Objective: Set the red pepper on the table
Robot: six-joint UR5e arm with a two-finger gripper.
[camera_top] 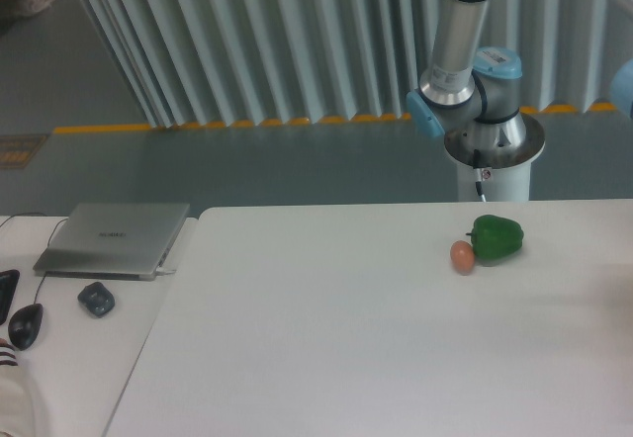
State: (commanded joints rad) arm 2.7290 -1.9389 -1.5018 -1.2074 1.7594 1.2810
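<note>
**Reporter:** Where does the red pepper sit?

**Photographer:** It appears nowhere in this view. The white worktop (326, 338) carries only a green bell pepper (496, 238) toward two o'clock, with a small orange-brown ball (462, 255) touching its nine o'clock side. A grey laptop (114, 239) and a dark mouse (96, 299) rest on the adjoining desk (69, 358) at nine o'clock.

**Reporter:** And the tool?

**Photographer:** Out of shot. Only the arm's base and grey upright link (465, 71) show at one o'clock behind the worktop, so whether the jaws are spread, closed or carrying the pepper cannot be told.

**Reporter:** How would such a pepper likely handle?

**Photographer:** Judged from the task alone, a small bell pepper would be light and hollow, with a smooth waxy skin that can slip between two fingers. Its walls give slightly, so a moderate squeeze across the widest part of the body probably suits it better than a pinch on the short stem. Set down too abruptly, it may roll on its lobes, as the worktop is smooth.
</note>
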